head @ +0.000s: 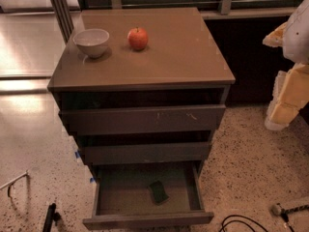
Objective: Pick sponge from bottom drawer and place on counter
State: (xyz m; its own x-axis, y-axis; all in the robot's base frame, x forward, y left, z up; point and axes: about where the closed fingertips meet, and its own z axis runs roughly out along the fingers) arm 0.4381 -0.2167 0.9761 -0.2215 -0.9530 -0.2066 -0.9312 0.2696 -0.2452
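The sponge (158,191), a small dark green pad, lies flat on the floor of the bottom drawer (147,220), right of its middle. That drawer is pulled wide open. The counter (164,62) is the tan-brown top of the cabinet above it. My gripper (282,105), white and yellowish, hangs at the right edge of the view. It is beside the cabinet at a height above the counter, well clear of the sponge and holding nothing that I can see.
A pale bowl (91,41) and a red apple (138,38) stand on the counter's back left. The two upper drawers (145,120) stick out slightly. Black cables (241,224) lie on the speckled floor at the lower right, and a dark tool (49,218) at the lower left.
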